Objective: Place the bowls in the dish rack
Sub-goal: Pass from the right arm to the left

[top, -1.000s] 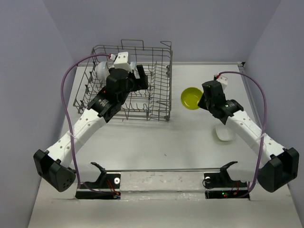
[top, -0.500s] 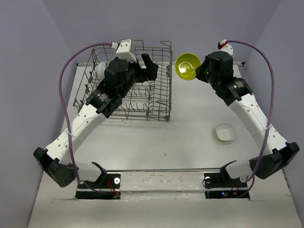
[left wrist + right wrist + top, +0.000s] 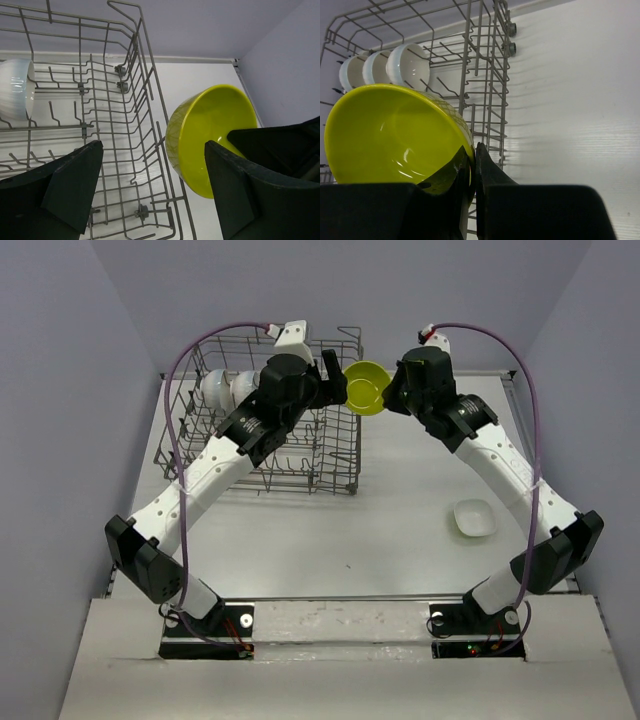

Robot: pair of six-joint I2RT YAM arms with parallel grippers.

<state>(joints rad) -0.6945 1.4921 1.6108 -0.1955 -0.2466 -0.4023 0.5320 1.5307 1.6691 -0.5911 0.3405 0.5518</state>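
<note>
My right gripper (image 3: 392, 396) is shut on the rim of a yellow-green bowl (image 3: 367, 388) and holds it in the air just outside the far right corner of the grey wire dish rack (image 3: 262, 462). In the right wrist view its fingers (image 3: 474, 155) pinch the bowl's wall (image 3: 390, 135). My left gripper (image 3: 335, 386) is open over the rack's right side. In its wrist view the bowl (image 3: 210, 135) sits close to the right finger, beside the rack's wall (image 3: 150, 95). Three white bowls (image 3: 407, 62) stand on edge in the rack's far left.
A small white bowl (image 3: 474, 518) lies on the table at the right, near the right arm's forearm. The rack's raised wire sides and upright tines (image 3: 85, 125) stand below my left gripper (image 3: 154, 150). Grey walls close in the table on three sides.
My right gripper lifted the yellow-green bowl off the table and carried it left and back to the rack's corner. My left gripper swung right across the rack toward the bowl.
</note>
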